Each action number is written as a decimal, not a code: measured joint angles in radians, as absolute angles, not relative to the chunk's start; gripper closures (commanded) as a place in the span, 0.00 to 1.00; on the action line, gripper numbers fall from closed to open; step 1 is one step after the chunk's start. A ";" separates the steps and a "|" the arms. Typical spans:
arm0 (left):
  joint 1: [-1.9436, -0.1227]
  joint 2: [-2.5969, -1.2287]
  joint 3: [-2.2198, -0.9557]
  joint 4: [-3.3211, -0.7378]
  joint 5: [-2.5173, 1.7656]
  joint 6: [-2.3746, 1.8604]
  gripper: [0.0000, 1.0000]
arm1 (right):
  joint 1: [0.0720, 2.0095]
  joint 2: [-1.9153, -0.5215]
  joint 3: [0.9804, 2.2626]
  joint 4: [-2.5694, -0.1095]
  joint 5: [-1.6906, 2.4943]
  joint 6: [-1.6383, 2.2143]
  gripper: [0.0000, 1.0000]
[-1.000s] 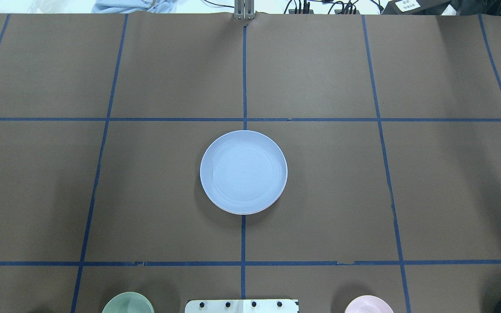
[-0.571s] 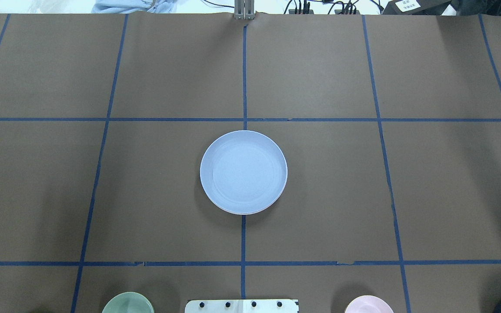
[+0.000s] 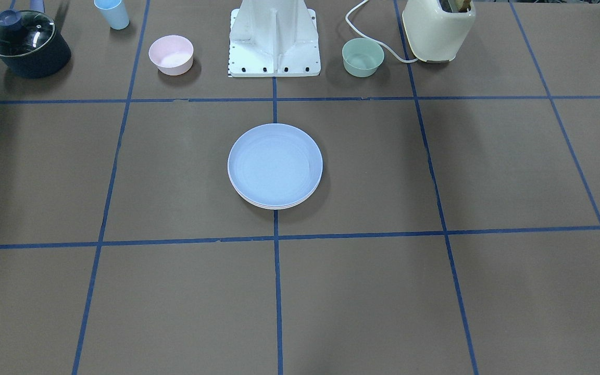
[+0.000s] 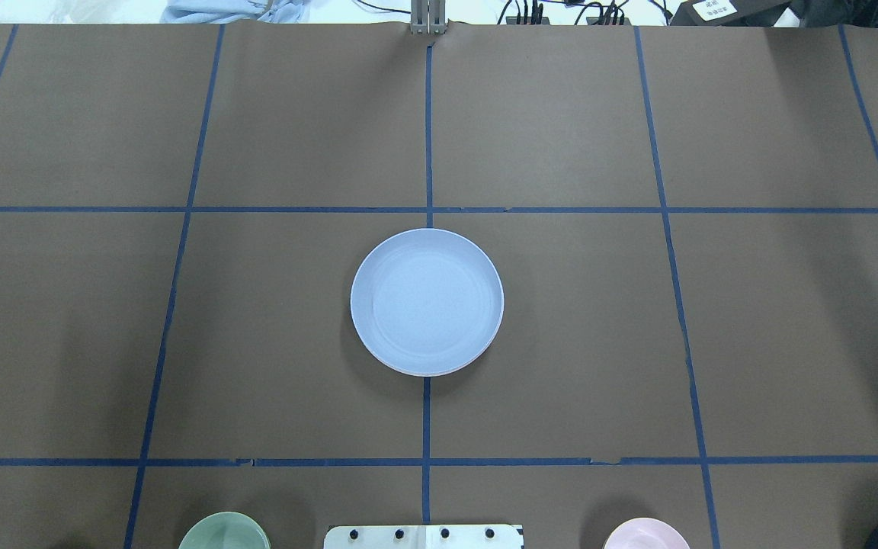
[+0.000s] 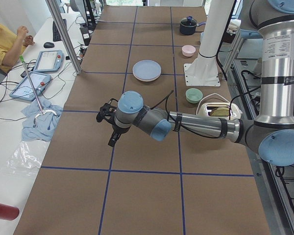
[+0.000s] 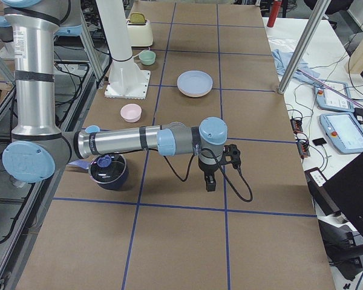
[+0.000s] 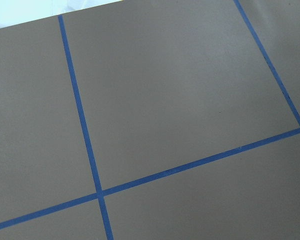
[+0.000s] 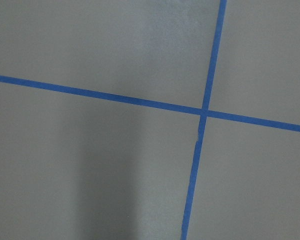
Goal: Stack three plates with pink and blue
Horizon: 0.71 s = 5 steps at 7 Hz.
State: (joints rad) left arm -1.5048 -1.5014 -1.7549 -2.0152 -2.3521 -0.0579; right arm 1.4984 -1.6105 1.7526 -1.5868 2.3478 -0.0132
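Note:
A light blue plate [image 4: 427,302] lies on top of a stack at the table's centre, also seen in the front-facing view [image 3: 275,164]. Below it the pale rims of lower plates [image 3: 274,207] show at the stack's edge; their colours are hard to tell. The stack also shows in the exterior left view [image 5: 147,69] and the exterior right view [image 6: 195,82]. My left gripper [image 5: 111,138] hangs over bare table far from the stack. My right gripper [image 6: 210,181] does the same at the other end. Both are open. Both wrist views show only table.
Near the robot base [image 3: 274,39] stand a small pink bowl [image 3: 171,54], a small green bowl [image 3: 362,57], a dark pot with a glass lid [image 3: 26,44], a blue cup [image 3: 112,13] and a cream toaster [image 3: 438,28]. A person [image 5: 5,41] sits beyond the table's far edge.

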 measured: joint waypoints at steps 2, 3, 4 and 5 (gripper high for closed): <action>-1.503 -1.495 -1.731 -1.987 -2.265 0.005 0.00 | 1.499 -1.613 1.740 -1.599 2.351 0.004 0.00; -1.503 -1.494 -1.714 -1.982 -2.271 0.013 0.00 | 1.499 -1.606 1.734 -1.612 2.351 0.042 0.00; -1.504 -1.489 -1.709 -1.980 -2.300 0.014 0.00 | 1.498 -1.602 1.726 -1.615 2.349 0.079 0.00; -1.505 -1.483 -1.708 -1.978 -2.320 0.011 0.00 | 1.498 -1.600 1.719 -1.616 2.350 0.095 0.00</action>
